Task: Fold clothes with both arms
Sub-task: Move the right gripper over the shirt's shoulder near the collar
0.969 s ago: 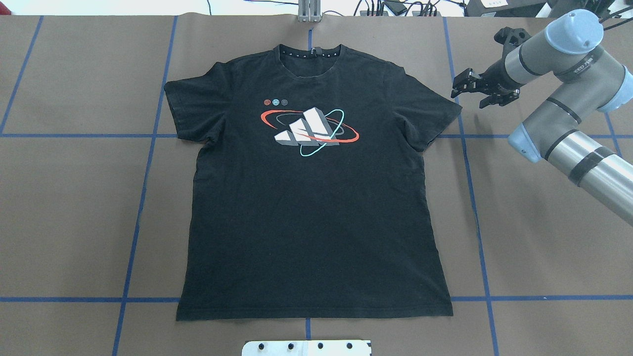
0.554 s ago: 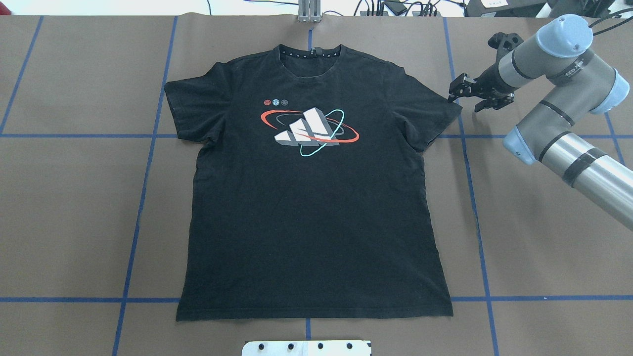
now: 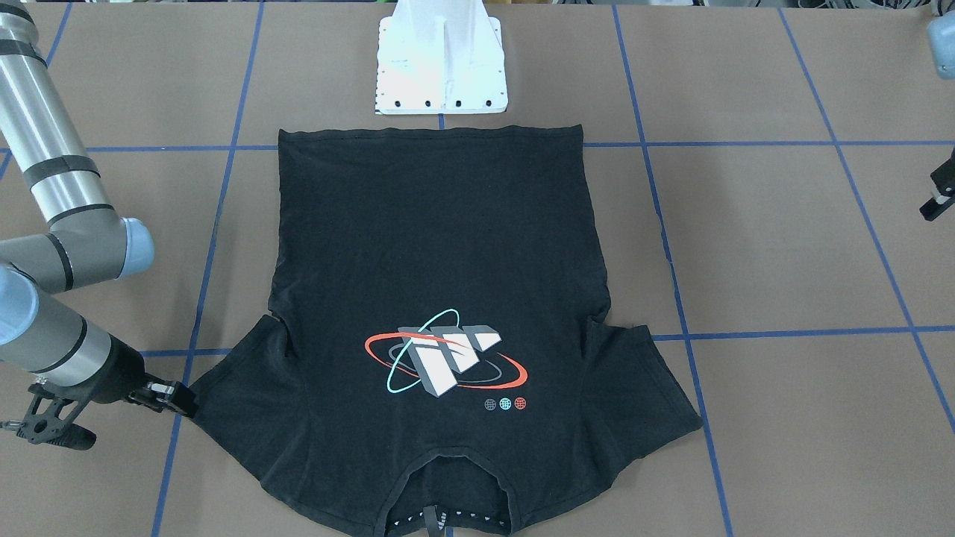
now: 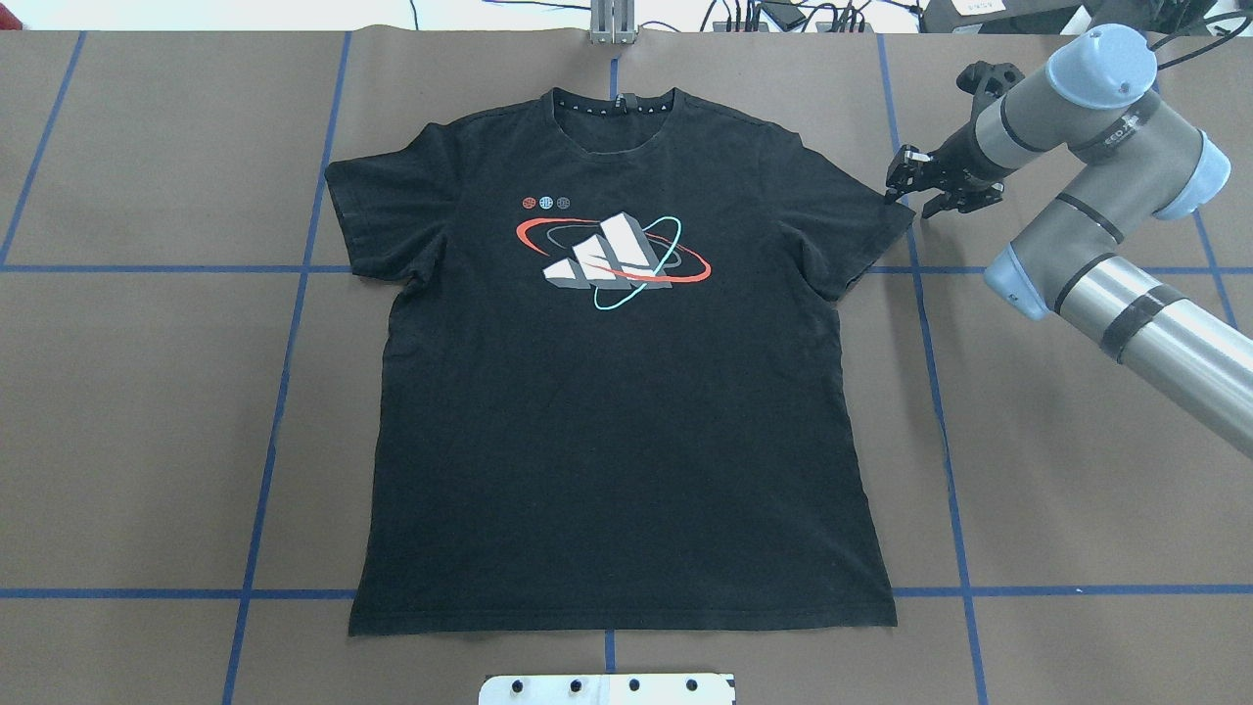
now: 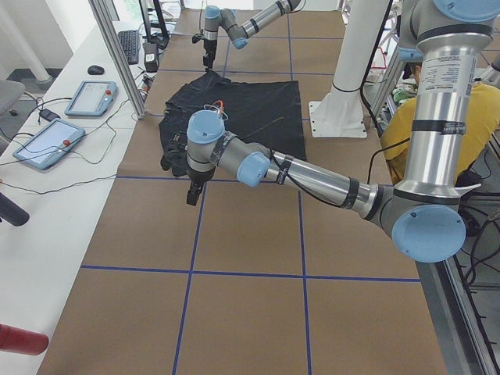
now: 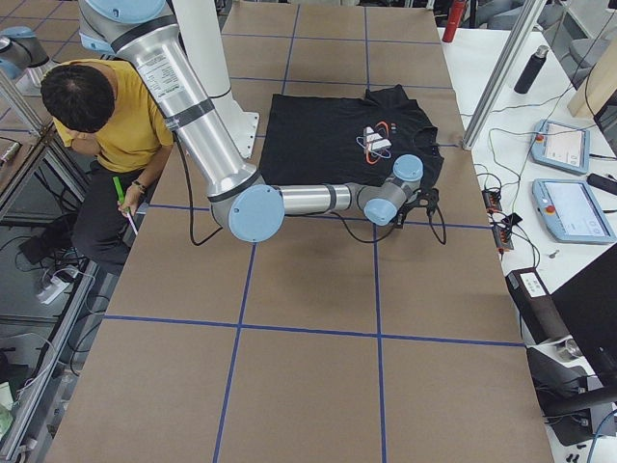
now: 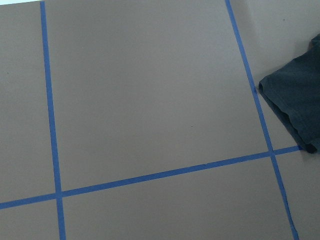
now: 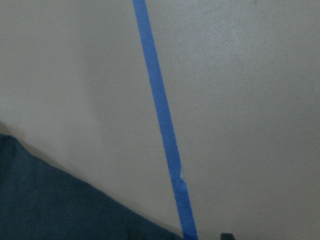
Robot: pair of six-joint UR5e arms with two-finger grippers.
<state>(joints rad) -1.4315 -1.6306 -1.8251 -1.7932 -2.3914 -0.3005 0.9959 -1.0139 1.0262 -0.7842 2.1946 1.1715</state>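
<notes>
The black T-shirt (image 4: 617,411) lies flat and print-up on the brown table, collar at the far side; it also shows as T-shirt (image 3: 433,246). My right gripper (image 4: 912,191) is closing and low at the outer edge of the shirt's right-hand sleeve (image 4: 861,220), its fingertips at the hem. From across the table, the right gripper (image 3: 175,399) meets that sleeve's corner. The left gripper (image 5: 191,195) hangs over bare table beyond the other sleeve; I cannot tell whether it is open or closed. The left wrist view catches a sleeve corner (image 7: 295,100).
The white base pedestal (image 3: 440,67) stands just past the shirt's hem. Blue tape lines (image 4: 284,392) grid the brown table. Cables (image 4: 783,15) run along the far edge. A person in yellow (image 6: 106,125) sits behind the robot. Touch-screen pendants (image 5: 47,141) lie on a side table.
The right gripper has barely moved. The shirt has not moved.
</notes>
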